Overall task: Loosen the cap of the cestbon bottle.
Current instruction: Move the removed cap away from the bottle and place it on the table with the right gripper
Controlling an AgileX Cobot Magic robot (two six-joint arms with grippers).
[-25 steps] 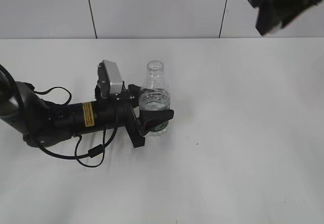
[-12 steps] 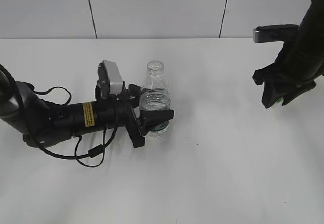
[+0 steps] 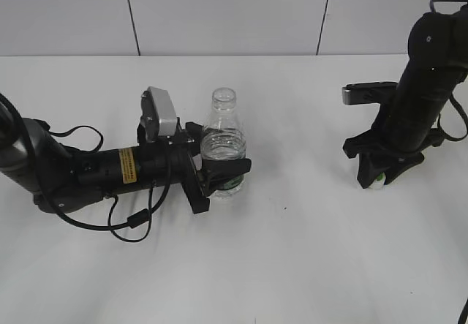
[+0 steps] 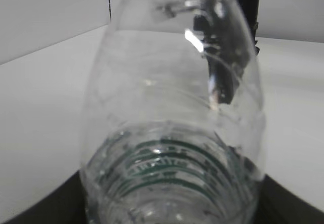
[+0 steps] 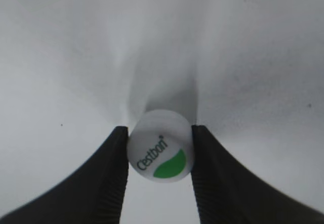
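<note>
Tabletop [image 3: 307,265]: plain white, grey panelled wall [image 3: 227,13] behind.
Left claw [image 3: 219,174]: clenched round the uncapped bottle [image 3: 223,145].
Right claw [image 3: 376,178]: at 3 o'clock, grasping the cap [image 5: 160,152].

Black arms [image 3: 80,170], yellow label [image 3: 129,165]

The black left gripper [image 3: 219,174] lay low and horizontal, clamped around the small clear plastic water bottle [image 3: 223,148]. The black right gripper [image 5: 159,155] (pointing steeply downward) pinched the small round white plastic cap [image 5: 160,152].
</note>
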